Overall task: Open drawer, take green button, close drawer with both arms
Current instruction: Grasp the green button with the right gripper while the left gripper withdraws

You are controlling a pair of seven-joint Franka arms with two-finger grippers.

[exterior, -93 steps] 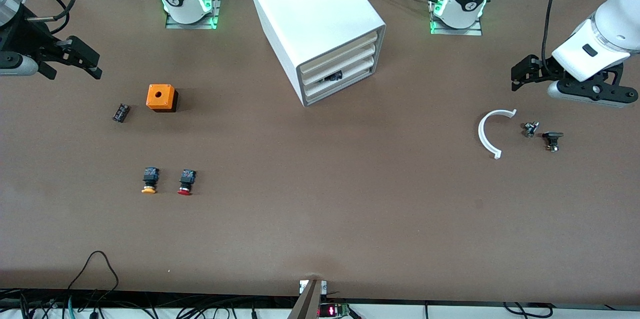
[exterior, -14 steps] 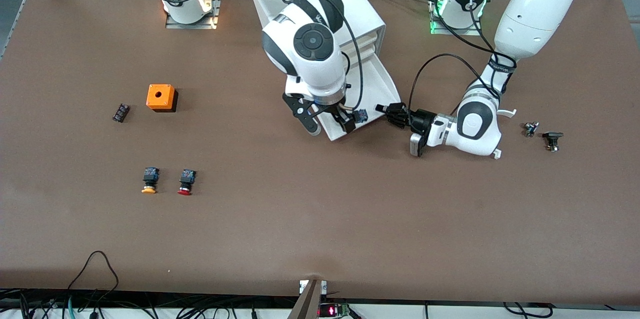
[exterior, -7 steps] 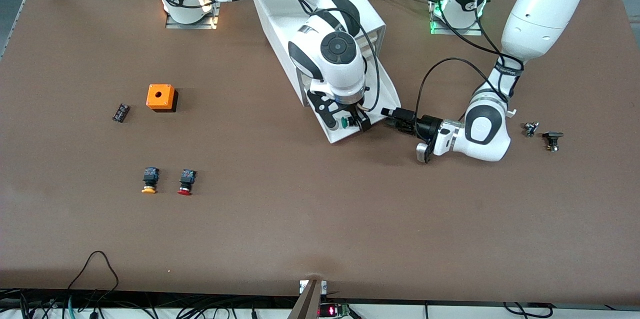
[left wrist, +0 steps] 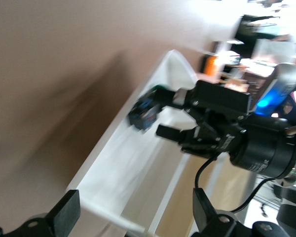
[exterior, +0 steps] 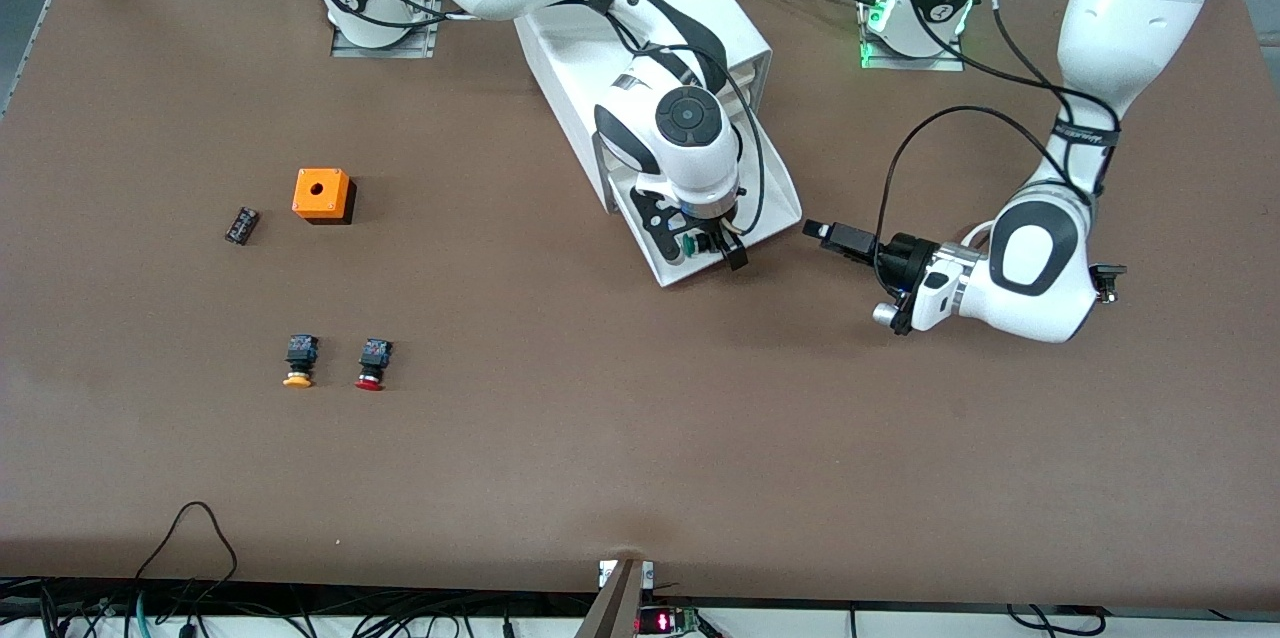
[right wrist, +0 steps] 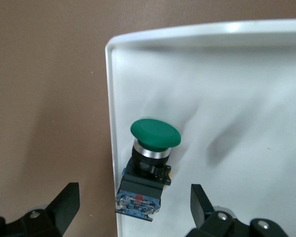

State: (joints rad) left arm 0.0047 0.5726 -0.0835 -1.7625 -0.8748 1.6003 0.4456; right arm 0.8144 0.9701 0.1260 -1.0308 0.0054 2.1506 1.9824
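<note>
Right claw (exterior: pixel 712 248) gapes over the button (right wrist: pixel 149 165) in the drawer (exterior: pixel 775 188); left claw (exterior: pixel 815 230) open; no writing legible.

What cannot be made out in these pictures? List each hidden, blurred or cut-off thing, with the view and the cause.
- Front view: the green button in the open drawer is mostly covered by the right pincer.
- Front view: the cabinet front and its other drawers are hidden by the right arm.
- Left wrist view: the button is motion-blurred, its cap unclear.
- Front view: a small dark part is half hidden by the left arm; the left pincer is beside the drawer.
</note>
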